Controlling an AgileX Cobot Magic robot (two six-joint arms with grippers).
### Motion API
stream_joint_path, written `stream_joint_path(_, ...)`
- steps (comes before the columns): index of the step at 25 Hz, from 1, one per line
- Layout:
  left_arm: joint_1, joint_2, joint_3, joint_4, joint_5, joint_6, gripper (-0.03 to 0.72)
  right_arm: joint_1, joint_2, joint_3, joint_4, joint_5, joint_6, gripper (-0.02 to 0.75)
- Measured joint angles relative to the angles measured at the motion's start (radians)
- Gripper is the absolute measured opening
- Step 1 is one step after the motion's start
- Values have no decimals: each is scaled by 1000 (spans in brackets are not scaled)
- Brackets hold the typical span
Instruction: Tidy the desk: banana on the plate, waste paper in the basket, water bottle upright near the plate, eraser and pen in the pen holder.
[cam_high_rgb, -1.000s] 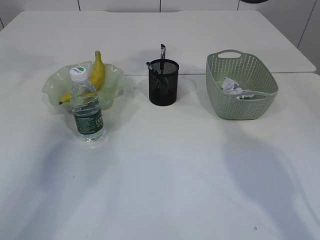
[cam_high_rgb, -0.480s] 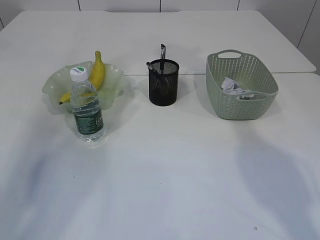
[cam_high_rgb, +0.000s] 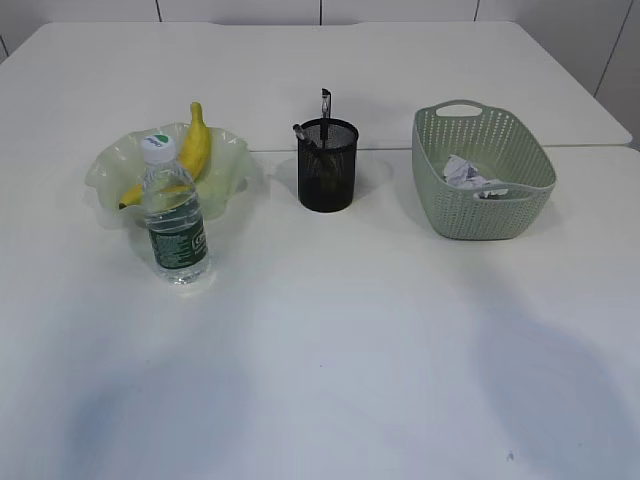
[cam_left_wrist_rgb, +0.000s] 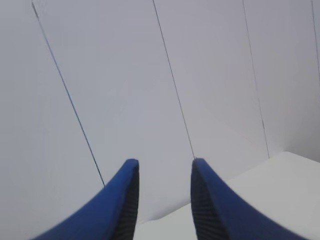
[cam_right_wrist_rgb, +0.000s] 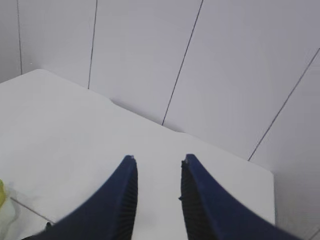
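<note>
**A:** What do you have on the exterior view?

**B:** I see the white bench (cam_high_rgb: 330, 330) with everything along its far half. On the left the banana (cam_high_rgb: 186, 152) lies in the ruffled green plate (cam_high_rgb: 232, 160), leaning on the rim. The water bottle (cam_high_rgb: 176, 215) stands upright, cap on top, just in front of the plate and partly covering it from this angle. In the middle is the pen holder (cam_high_rgb: 327, 166), with a pen (cam_high_rgb: 325, 104) sticking out above its rim. I can't make out the eraser through the mesh. On the right the waste paper (cam_high_rgb: 468, 174) sits inside the basket (cam_high_rgb: 480, 215). Neither arm shows here.

**A:** Left wrist view?

**B:** My left gripper (cam_left_wrist_rgb: 162, 172) points at a panelled wall (cam_left_wrist_rgb: 125, 75), with a corner of the bench at lower right. Its blue jaws stand partly apart, with nothing between them.

**A:** And the right wrist view?

**B:** Much the same. My right gripper (cam_right_wrist_rgb: 157, 167) hangs above the bench, facing the wall. Its jaws are parted by a moderate gap and grip nothing. A sliver of yellow-green shows at the left edge; I can't tell what it is.
</note>
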Motion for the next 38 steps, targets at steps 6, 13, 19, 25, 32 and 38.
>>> stream_joint_path(6, 27, -155, -6, 84, 55, -203, 239, 0, -138, -3, -28, 29, 29, 231)
stream_joint_path(13, 29, -287, -8, 251, 151, -427, 237, 0, -340, 35, -135, 60, 98, 231)
stream_joint_path(19, 29, -401, -8, 272, 182, -487, 237, 0, -496, 174, -168, 78, 141, 231)
stream_joint_path(25, 29, -530, 40, 308, 204, -528, 237, 0, -601, 370, -172, 82, 146, 231)
stream_joint_path(32, 4, -682, 170, 331, 231, -560, 237, 0, -725, 538, -175, 86, 148, 231)
stream_joint_path(38, -79, -791, 268, 401, 238, -562, 237, 0, -835, 639, -151, 86, 148, 231)
